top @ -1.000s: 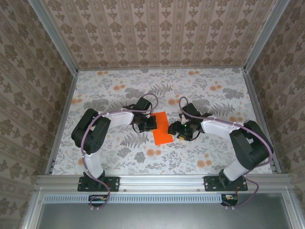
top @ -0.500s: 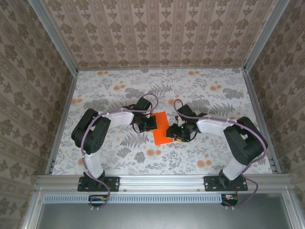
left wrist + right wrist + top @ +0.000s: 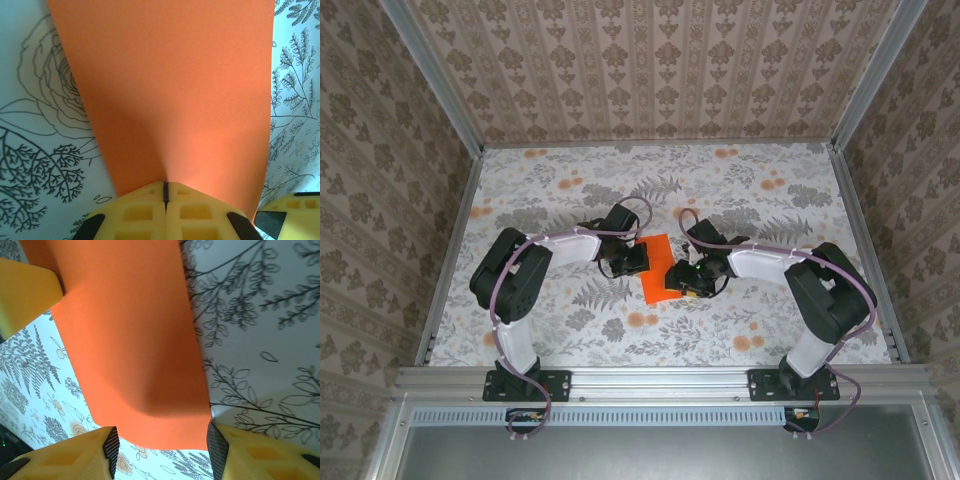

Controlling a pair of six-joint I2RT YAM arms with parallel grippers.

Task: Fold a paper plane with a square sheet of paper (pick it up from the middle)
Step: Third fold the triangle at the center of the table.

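Yellow-fingered and pressed fully together, the left gripper (image 3: 165, 186) is pinching one edge of the thin, vivid orange square sheet of paper (image 3: 170, 90). The paper is puckering into a soft ridge where the jaws are meeting. From above, this left gripper (image 3: 628, 260) is sitting at the sheet's left edge. The sheet (image 3: 656, 272) is showing as a narrow rectangle, lying in the middle of the grey and white floral-printed tablecloth (image 3: 570, 200).

At the sheet's opposite side, the right gripper (image 3: 684, 279), also with yellow plastic fingers, is standing with its jaws apart. Its own camera is showing the right gripper (image 3: 161, 434) straddling the sheet's (image 3: 130, 340) near end, with one dark pad (image 3: 111, 445) just beside each corner. Whether the pads are touching the paper I cannot tell. The sheet is bowing slightly between the two grippers, and one finger (image 3: 25, 295) of the left gripper is showing at the sheet's left edge.
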